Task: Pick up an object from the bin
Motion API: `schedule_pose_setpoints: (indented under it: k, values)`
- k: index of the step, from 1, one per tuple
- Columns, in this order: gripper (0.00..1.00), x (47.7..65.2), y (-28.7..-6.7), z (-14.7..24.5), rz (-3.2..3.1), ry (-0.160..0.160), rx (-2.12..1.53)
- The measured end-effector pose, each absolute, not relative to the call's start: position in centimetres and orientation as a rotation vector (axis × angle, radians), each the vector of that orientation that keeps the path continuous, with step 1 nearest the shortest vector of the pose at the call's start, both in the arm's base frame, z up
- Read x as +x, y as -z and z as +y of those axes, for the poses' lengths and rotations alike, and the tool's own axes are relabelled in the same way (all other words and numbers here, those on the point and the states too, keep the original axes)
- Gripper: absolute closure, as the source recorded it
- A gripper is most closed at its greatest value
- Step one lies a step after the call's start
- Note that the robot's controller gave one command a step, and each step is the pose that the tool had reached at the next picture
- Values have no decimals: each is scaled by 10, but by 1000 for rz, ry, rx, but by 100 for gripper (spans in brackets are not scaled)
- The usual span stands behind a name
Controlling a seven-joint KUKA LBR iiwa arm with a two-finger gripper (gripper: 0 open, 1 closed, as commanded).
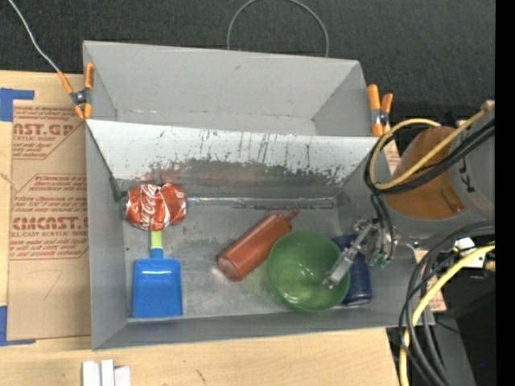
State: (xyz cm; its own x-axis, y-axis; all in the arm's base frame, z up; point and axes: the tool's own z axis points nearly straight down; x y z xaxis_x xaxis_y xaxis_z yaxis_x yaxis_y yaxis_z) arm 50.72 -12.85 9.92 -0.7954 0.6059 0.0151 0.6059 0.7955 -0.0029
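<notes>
Grey bin (211,222) floor: crushed red can (155,206), blue scoop (157,289), red bottle (253,247), green bowl (299,276), dark blue item (360,286).

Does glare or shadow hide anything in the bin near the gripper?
Camera view: the light is even and no glare blots anything out; the green bowl carries a soft sheen, and the bin's back wall a dull streaky reflection. Camera view: the dark blue thing beside the bowl lies in shade under the gripper, so its kind is unclear.

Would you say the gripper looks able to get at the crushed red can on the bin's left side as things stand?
Probably yes: the crushed red can lies uncovered. The gripper is far right, at the green bowl; the bin wall by the can may crowd it.
</notes>
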Motion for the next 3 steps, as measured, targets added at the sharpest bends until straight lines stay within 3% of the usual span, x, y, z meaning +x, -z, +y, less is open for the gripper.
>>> schedule_pose_setpoints:
  k: [1, 2, 3]
  values:
    - [0, 523, -69, -92, -3072, 2, -686]
    - [100, 547, -70, -117, -2820, 41, -1287]
    - [100, 547, -70, -117, -2821, 41, -1287]
